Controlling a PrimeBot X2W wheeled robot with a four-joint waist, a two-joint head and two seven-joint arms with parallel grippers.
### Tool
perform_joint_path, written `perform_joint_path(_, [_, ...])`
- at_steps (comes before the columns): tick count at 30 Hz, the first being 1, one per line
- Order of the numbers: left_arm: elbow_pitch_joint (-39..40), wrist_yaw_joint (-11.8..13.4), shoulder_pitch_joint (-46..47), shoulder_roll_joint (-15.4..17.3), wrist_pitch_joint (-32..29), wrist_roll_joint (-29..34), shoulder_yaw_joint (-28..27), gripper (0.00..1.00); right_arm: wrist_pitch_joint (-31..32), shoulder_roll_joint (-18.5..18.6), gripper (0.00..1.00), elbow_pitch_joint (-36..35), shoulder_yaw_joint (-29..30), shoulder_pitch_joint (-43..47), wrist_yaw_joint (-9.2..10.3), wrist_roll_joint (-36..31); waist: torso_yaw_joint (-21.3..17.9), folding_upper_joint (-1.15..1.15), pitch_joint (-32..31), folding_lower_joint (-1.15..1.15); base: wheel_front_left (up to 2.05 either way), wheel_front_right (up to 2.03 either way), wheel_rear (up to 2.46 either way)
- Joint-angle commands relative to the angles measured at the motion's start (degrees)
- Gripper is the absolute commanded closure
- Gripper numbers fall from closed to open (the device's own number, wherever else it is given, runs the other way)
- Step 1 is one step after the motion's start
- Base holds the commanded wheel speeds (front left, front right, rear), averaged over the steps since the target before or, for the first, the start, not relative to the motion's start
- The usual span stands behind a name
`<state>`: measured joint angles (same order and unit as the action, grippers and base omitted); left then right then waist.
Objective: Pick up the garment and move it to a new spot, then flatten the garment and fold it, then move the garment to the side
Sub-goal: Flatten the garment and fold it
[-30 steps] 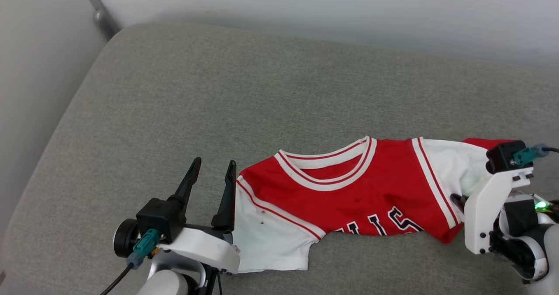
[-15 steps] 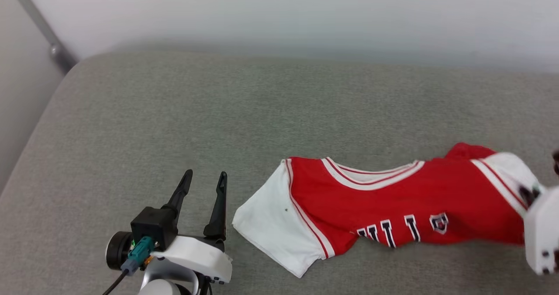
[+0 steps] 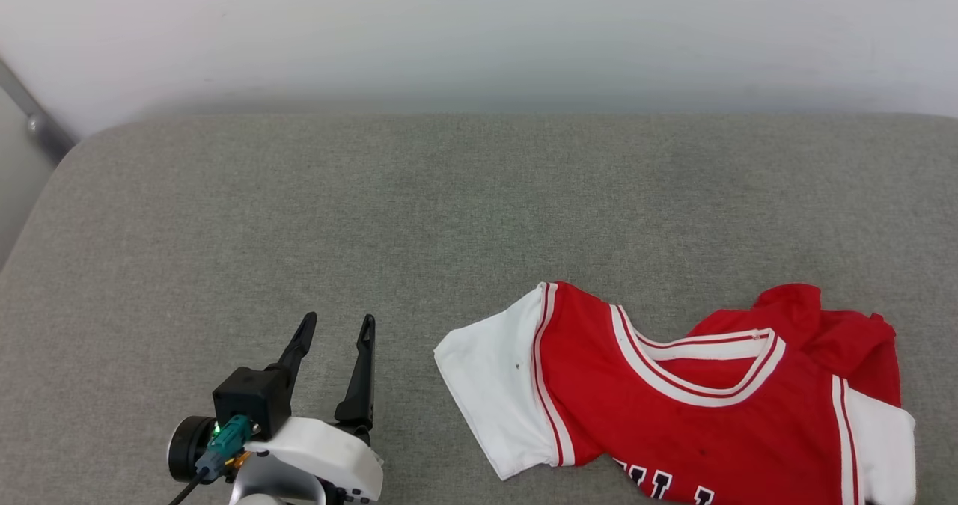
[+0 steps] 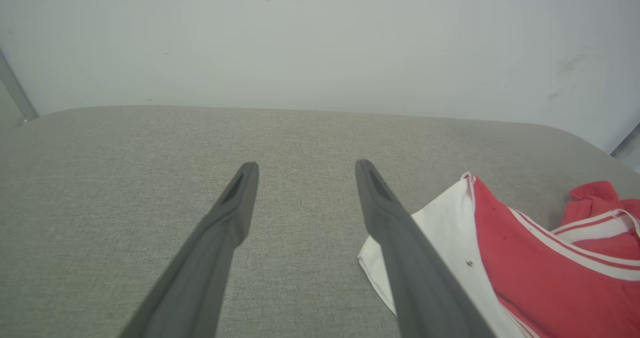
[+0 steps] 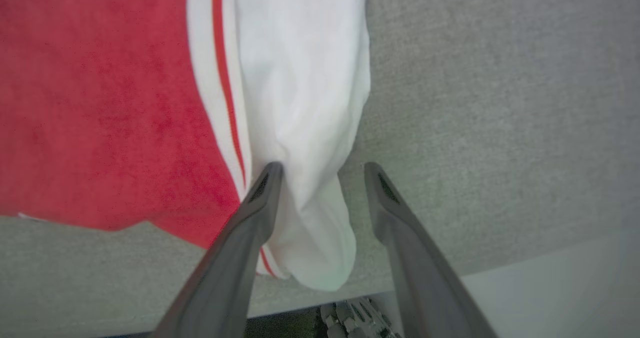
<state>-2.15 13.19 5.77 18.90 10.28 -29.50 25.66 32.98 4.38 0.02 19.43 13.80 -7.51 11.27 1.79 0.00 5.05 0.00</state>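
Lying at four o'clock, the red white-sleeved jersey garment (image 3: 673,430) is resting loose; left gripper (image 3: 337,319) and right gripper (image 5: 324,170) fingers are standing open.

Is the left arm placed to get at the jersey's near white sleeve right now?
Probably yes: the left tool stands open just beside the white sleeve of the garment, with only bare grey cushion between them.
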Motion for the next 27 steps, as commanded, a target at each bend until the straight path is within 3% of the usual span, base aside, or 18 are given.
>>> perform_joint_path(1, [0.19,0.3,-0.56,0.3,-0.12,-0.2,-0.15,0.0,-3.17,-0.35,0.0,0.08,0.12,-1.65,0.03,-0.04,-0.2,0.0,-0.29,0.0,0.0,0.0,0.0])
perform_joint_path(6, [0.26,0.71,-1.35,0.78,-0.39,-0.51,-0.45,0.0,-15.73,-1.11,0.0,-1.29,0.78,-2.73,0.04,-0.51,-0.29,0.0,-1.89,0.0,0.0,0.0,0.0])
perform_joint_path(10, [0.53,1.32,-2.35,0.95,-0.33,-0.85,-0.76,0.0,-19.42,-1.22,0.0,-2.41,0.31,-3.7,0.04,-0.48,-0.48,0.0,-3.28,0.0,0.0,0.0,0.0])
perform_joint_path(15, [1.09,1.77,-2.57,0.85,-0.23,-1.1,-0.82,0.0,-14.6,1.31,0.0,0.1,-0.16,-8.65,0.04,1.27,-0.29,0.0,-3.67,0.0,0.0,0.0,0.0])
perform_joint_path(21, [1.9,0.83,0.38,0.39,-0.15,-0.22,0.22,0.0,-1.31,6.29,0.0,6.93,-1.54,-19.58,0.03,4.96,2.09,0.0,-0.48,0.0,0.0,0.0,0.0])
perform_joint_path(27, [1.71,-0.09,3.59,-0.9,1.03,0.12,0.78,0.0,10.07,8.81,0.0,12.15,-3.22,-29.06,0.03,5.46,5.3,0.0,4.52,0.0,0.0,0.0,0.0])
